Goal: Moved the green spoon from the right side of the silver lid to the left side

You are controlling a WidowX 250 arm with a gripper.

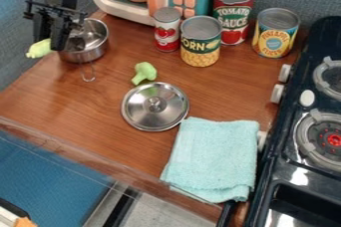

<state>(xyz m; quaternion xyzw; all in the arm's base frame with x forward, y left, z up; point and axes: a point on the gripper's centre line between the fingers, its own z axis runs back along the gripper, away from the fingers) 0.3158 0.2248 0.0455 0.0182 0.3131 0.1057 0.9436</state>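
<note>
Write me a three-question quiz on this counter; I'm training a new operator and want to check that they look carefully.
1. Multiple choice: how many cans stand on the wooden counter?
a) three
b) four
c) five

2. True or false: the silver lid covers the metal pot.

3. Fill in the blank: just to the right of the folded towel, as pictured, is the black ____.

Key
1. b
2. False; the lid lies on the counter, apart from the pot.
3. stove
</note>
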